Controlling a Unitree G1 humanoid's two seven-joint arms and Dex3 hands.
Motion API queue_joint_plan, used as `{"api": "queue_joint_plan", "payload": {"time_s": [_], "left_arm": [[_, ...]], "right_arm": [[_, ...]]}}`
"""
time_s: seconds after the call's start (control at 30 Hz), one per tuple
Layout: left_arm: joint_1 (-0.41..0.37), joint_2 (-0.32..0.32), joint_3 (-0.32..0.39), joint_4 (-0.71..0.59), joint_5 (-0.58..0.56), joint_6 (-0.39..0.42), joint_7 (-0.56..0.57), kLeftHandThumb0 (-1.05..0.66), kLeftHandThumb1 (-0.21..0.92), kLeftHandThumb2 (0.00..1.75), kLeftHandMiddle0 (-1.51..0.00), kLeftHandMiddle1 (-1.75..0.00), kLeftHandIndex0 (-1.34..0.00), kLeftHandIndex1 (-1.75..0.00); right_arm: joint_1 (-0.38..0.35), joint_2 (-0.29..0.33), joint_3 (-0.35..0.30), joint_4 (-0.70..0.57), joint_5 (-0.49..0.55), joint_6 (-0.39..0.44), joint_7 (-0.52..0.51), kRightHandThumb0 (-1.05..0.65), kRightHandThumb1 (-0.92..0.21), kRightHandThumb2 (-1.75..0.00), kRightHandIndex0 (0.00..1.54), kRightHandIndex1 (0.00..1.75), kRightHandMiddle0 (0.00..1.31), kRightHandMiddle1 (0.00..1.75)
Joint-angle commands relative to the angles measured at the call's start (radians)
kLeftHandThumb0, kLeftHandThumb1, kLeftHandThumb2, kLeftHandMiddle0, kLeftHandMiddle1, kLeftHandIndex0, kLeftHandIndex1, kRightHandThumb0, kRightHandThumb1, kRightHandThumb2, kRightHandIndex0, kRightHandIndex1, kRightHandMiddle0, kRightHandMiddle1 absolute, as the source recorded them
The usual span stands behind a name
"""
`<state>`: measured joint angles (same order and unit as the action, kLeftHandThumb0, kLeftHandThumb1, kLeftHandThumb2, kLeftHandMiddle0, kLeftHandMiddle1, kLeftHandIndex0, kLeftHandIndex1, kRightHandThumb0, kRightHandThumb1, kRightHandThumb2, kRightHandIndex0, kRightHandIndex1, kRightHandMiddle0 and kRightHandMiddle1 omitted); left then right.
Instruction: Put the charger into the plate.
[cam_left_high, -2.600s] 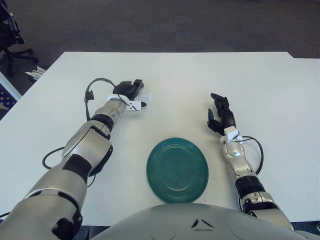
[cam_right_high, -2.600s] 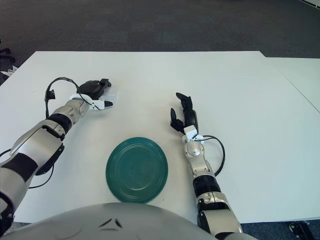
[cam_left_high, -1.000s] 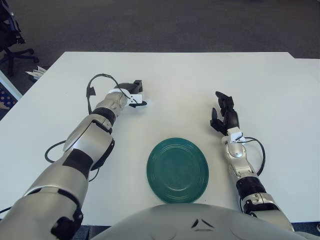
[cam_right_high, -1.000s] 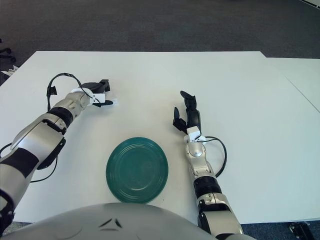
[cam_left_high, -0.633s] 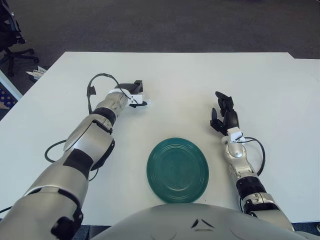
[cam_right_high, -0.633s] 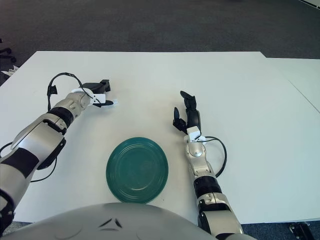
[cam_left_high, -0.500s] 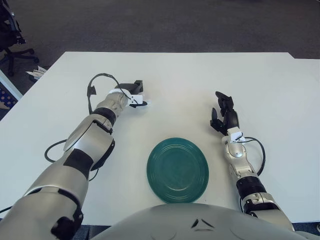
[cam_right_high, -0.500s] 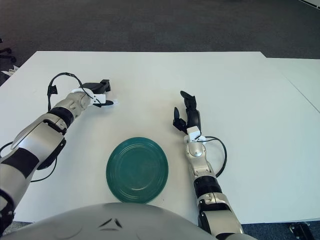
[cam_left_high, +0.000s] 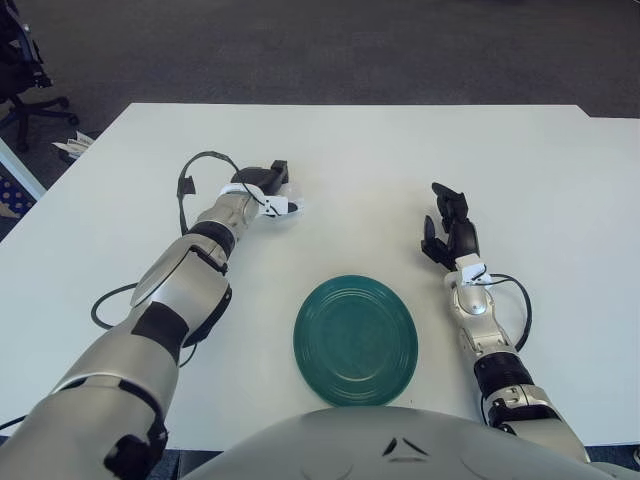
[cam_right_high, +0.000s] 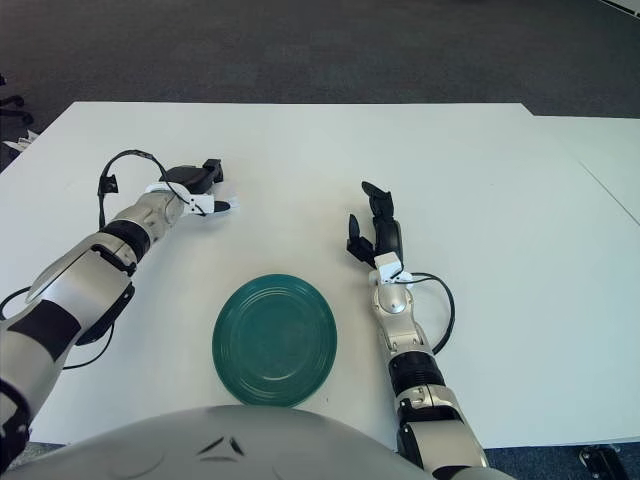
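Overhead, white table (cam_left_high: 350, 150) on dark carpet (cam_left_high: 300, 50); left robot hand (cam_left_high: 262, 190) pinching charger (cam_left_high: 284, 207).

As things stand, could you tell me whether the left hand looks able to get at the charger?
Probably yes. The left hand is already at the white charger, with nothing in between; whether its fingers grip it is unclear. The green plate lies nearer the robot.
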<state>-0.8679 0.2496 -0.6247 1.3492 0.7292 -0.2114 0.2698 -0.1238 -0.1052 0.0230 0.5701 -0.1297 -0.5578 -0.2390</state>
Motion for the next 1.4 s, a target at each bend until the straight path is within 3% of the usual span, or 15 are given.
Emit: {"api": "queue_joint_plan", "payload": {"time_s": [0.0, 0.2, 0.3, 0.4, 0.5, 0.7, 0.8, 0.87, 0.97, 1.1, 1.37], "left_arm": [[0.053, -0.018, -0.006, 0.026, 0.014, -0.011, 0.005, -1.01, 0.92, 0.48, -0.13, -1.06, -0.18, -1.28], [0.059, -0.023, -0.001, 0.027, 0.013, -0.010, 0.016, -0.98, 0.92, 0.47, -0.16, -1.07, -0.20, -1.32], [0.060, -0.024, -0.004, 0.027, 0.016, -0.010, 0.022, -0.95, 0.92, 0.41, -0.09, -1.49, -0.20, -1.46], [0.062, -0.025, -0.017, 0.028, 0.031, -0.002, 0.037, -0.88, 0.92, 0.31, -0.07, -1.64, -0.19, -1.59], [0.061, -0.026, -0.033, 0.029, 0.048, 0.009, 0.047, -0.79, 0.90, 0.22, -0.08, -1.71, -0.20, -1.70], [0.061, -0.029, -0.076, 0.038, 0.093, 0.054, 0.047, -0.60, 0.85, 0.16, -0.19, -1.74, -0.23, -1.74], [0.059, -0.031, -0.087, 0.041, 0.100, 0.071, 0.039, -0.47, 0.68, 0.63, -0.27, -1.75, -0.40, -1.66], [0.061, -0.032, -0.090, 0.044, 0.102, 0.082, 0.030, -0.24, 0.52, 0.91, -0.38, -1.75, -0.46, -1.63], [0.064, -0.036, -0.079, 0.046, 0.090, 0.092, 0.007, -0.08, 0.36, 1.20, -0.49, -1.75, -0.49, -1.69], [0.070, -0.041, -0.051, 0.044, 0.062, 0.089, -0.005, -0.02, 0.25, 1.33, -0.64, -1.60, -0.53, -1.73], [0.074, -0.047, 0.035, 0.039, -0.015, 0.067, -0.060, 0.00, 0.11, 1.50, -0.79, -1.57, -0.59, -1.75]], "right_arm": [[0.189, -0.041, -0.019, 0.179, -0.015, -0.010, 0.010, -0.70, -0.92, -0.84, 0.27, 0.00, 0.00, 0.66], [0.188, -0.044, -0.027, 0.177, -0.004, -0.008, 0.021, -0.71, -0.92, -0.84, 0.27, 0.00, 0.00, 0.66], [0.187, -0.044, -0.031, 0.174, -0.003, -0.007, 0.025, -0.72, -0.92, -0.85, 0.27, 0.00, 0.00, 0.66], [0.188, -0.044, -0.036, 0.164, -0.003, -0.006, 0.025, -0.72, -0.92, -0.85, 0.27, 0.00, 0.00, 0.66], [0.190, -0.043, -0.040, 0.151, -0.002, -0.008, 0.029, -0.72, -0.92, -0.85, 0.27, 0.00, 0.00, 0.67], [0.194, -0.044, -0.044, 0.140, 0.011, -0.013, 0.042, -0.73, -0.92, -0.87, 0.27, 0.00, 0.00, 0.70], [0.196, -0.045, -0.047, 0.133, 0.015, -0.010, 0.047, -0.73, -0.92, -0.88, 0.27, 0.00, 0.00, 0.71], [0.198, -0.045, -0.049, 0.129, 0.016, -0.006, 0.049, -0.73, -0.92, -0.89, 0.27, 0.00, 0.00, 0.71], [0.202, -0.046, -0.052, 0.114, 0.017, 0.009, 0.052, -0.73, -0.92, -0.90, 0.28, 0.01, 0.00, 0.73], [0.205, -0.048, -0.055, 0.102, 0.018, 0.016, 0.054, -0.74, -0.92, -0.91, 0.29, 0.01, 0.00, 0.74], [0.205, -0.047, -0.066, 0.095, 0.024, 0.014, 0.052, -0.73, -0.92, -0.93, 0.31, 0.02, 0.00, 0.75]]}}
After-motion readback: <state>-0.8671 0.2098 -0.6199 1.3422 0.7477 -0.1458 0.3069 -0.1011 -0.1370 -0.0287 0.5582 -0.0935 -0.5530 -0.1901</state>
